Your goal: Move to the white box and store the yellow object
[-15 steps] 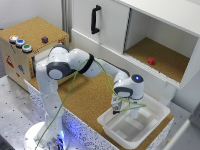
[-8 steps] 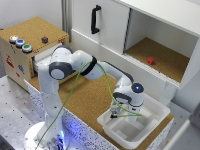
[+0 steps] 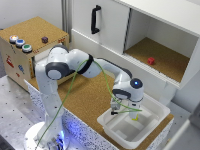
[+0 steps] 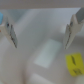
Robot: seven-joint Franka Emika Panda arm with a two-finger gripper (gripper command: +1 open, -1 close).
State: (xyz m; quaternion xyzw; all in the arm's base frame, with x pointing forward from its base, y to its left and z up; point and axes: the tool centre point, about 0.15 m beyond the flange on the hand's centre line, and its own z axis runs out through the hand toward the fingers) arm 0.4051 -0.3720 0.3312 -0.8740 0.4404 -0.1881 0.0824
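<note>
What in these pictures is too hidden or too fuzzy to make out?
- Exterior view: the pincer fingertips over the white box are too small and blurred to judge their gap.
- Exterior view: the yellow object is a tiny speck; whether it touches the floor is unclear.
- Wrist view: blurred; the fingers are cut off by the edge, and the marks on the yellow object are unreadable.

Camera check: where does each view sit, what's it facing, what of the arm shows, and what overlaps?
Exterior view: off the arm, high up, looking down across the cork tabletop; shows the whole arm, the end effector over the white box, and the cabinet.
Wrist view: on the wrist, looking down between both fingers into the box.
Shared: the white box floor and the yellow object, lying free.
</note>
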